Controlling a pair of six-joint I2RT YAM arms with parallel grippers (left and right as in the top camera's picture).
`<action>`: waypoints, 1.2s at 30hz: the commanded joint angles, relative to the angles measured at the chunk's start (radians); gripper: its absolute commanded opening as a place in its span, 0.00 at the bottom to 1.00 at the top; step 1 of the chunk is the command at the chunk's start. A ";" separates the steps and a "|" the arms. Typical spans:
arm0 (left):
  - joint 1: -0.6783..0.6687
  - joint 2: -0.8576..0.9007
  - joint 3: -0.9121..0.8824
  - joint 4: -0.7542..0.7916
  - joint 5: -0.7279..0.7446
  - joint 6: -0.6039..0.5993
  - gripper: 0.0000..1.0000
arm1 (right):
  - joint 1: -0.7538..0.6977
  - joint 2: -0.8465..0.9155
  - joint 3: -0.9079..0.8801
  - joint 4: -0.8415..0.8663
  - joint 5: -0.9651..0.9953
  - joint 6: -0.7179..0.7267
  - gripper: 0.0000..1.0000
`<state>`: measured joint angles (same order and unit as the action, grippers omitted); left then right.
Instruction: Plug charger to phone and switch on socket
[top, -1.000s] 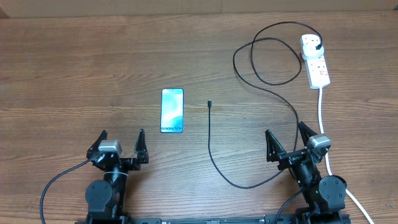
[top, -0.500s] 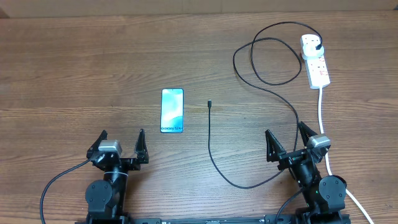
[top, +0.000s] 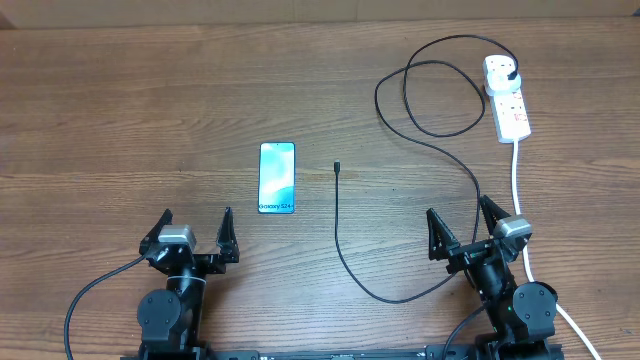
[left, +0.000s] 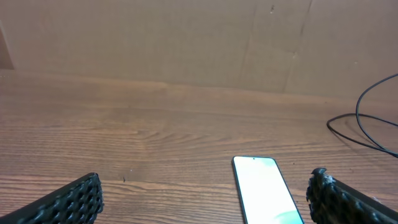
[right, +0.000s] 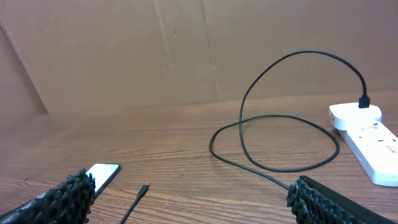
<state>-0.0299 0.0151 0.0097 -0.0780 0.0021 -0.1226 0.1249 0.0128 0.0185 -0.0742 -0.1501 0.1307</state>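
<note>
The small rectangular blue-screened phone (top: 277, 177) lies flat on the wooden table (top: 120, 120), just ahead and right of my left gripper (top: 197, 213). The thin black charger cable (top: 337, 225) ends in a connector tip (top: 338, 167) apart from the phone, ahead-left of my right gripper (top: 458, 207). Its plug (top: 512, 72) looks seated in the white oblong socket strip (top: 510, 105), far ahead-right. Both grippers gape empty, so connecting and switching are not yet done.

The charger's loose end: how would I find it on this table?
Start at the phone on the wooden table. Just to its right lies the thin black charger cable's small tip, touching nothing. The other end is plugged into the white socket.
</note>
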 joint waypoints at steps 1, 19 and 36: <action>0.011 -0.009 -0.005 0.001 -0.010 0.019 0.99 | 0.004 -0.010 -0.011 0.005 0.000 0.002 1.00; 0.011 -0.009 -0.005 0.006 0.035 0.019 1.00 | 0.004 -0.010 -0.011 0.005 0.000 0.002 1.00; 0.011 -0.009 0.087 0.000 0.076 0.101 1.00 | 0.004 -0.010 -0.011 0.005 0.000 0.002 1.00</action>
<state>-0.0299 0.0151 0.0414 -0.0757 0.0608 -0.0479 0.1249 0.0128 0.0185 -0.0738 -0.1501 0.1307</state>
